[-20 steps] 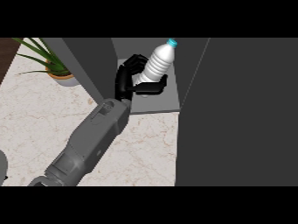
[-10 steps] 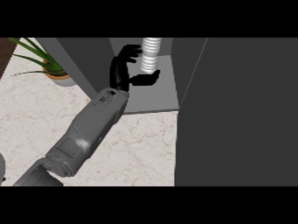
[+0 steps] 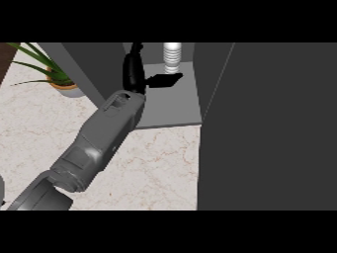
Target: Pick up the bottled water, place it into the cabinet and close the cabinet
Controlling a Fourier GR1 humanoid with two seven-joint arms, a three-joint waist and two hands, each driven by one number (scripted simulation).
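Observation:
The bottled water (image 3: 172, 55), white and ribbed, stands upright at the back of the open cabinet (image 3: 172, 111), and its top is cut off by the view's edge. My left hand (image 3: 134, 69) is inside the cabinet just left of the bottle. Its fingers point straight up and its thumb (image 3: 163, 80) sticks out to the right below the bottle. The hand is open, with a gap between fingers and bottle. The grey forearm (image 3: 102, 138) comes in from the lower left. My right hand does not show.
The cabinet's dark open door (image 3: 287, 128) fills the right side of the view. A potted plant (image 3: 60, 81) stands on the marble counter (image 3: 156, 168) left of the cabinet's side wall (image 3: 91, 69).
The hand carried the bottle deeper into the cabinet and stood it upright. The fingers, curled round the bottle before, have straightened and come off it.

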